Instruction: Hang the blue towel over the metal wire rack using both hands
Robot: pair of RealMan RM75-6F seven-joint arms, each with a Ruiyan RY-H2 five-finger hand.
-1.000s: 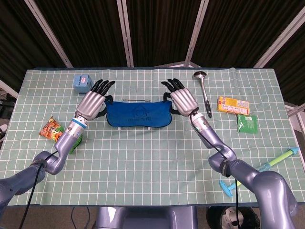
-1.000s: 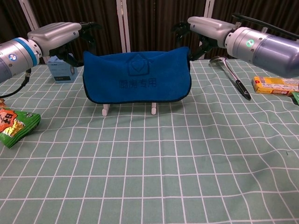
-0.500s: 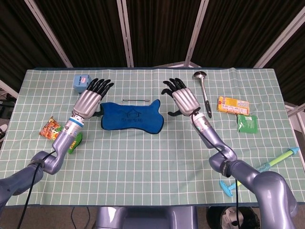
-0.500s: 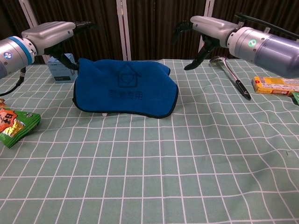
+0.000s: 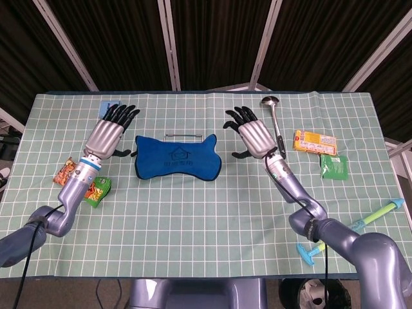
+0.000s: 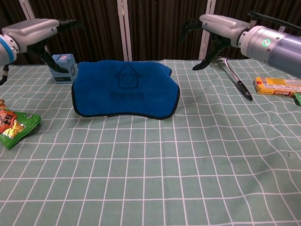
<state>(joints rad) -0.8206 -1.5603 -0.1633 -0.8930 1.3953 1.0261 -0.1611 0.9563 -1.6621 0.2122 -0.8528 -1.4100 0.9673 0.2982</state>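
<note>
The blue towel [image 5: 176, 156] [image 6: 124, 92] is draped over the metal wire rack, covering it; only the rack's top bar [image 5: 183, 136] shows behind it in the head view. My left hand [image 5: 110, 131] [image 6: 33, 30] hovers to the left of the towel, fingers apart, holding nothing. My right hand [image 5: 252, 132] [image 6: 216, 24] hangs to the right of the towel, also spread and empty. Neither hand touches the towel.
A small blue box [image 6: 62, 68] stands behind my left hand. Snack packets [image 5: 69, 172] lie at the left edge. A metal ladle [image 5: 277, 125] lies right of my right hand, with a yellow packet [image 5: 314, 141], a green packet [image 5: 334, 166] and a blue-green tool [image 5: 378, 214] further right.
Both hands have let go of the towel and moved outward, left hand to the left, right hand to the right. The towel has sagged lower, now hiding the rack's feet.
</note>
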